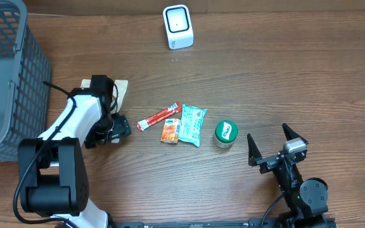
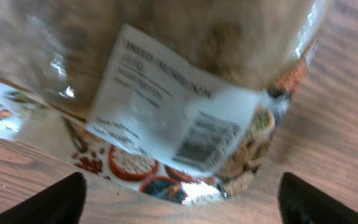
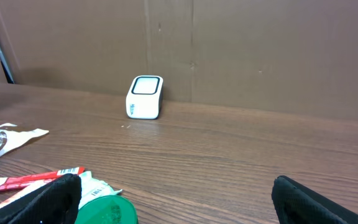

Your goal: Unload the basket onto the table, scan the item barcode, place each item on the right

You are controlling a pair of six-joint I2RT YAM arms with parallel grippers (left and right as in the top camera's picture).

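Observation:
A clear bag of dried mushrooms (image 2: 185,81) lies on the table at the left, its white label with a barcode (image 2: 205,144) facing up in the left wrist view. Overhead, only a corner of the bag (image 1: 123,88) shows beside my left gripper (image 1: 105,85), which hovers over it. That left gripper (image 2: 182,202) is open, its fingertips (image 2: 67,199) wide apart near the bag's lower edge and holding nothing. The white scanner (image 1: 178,26) stands at the back centre, also seen as the scanner (image 3: 145,97). My right gripper (image 1: 272,144) is open and empty at the front right.
A grey basket (image 1: 5,76) fills the far left. Mid-table lie a red stick packet (image 1: 159,116), an orange packet (image 1: 170,130), a teal packet (image 1: 192,124) and a green-lidded jar (image 1: 225,133). The jar's lid (image 3: 107,210) sits just by my right gripper's left finger.

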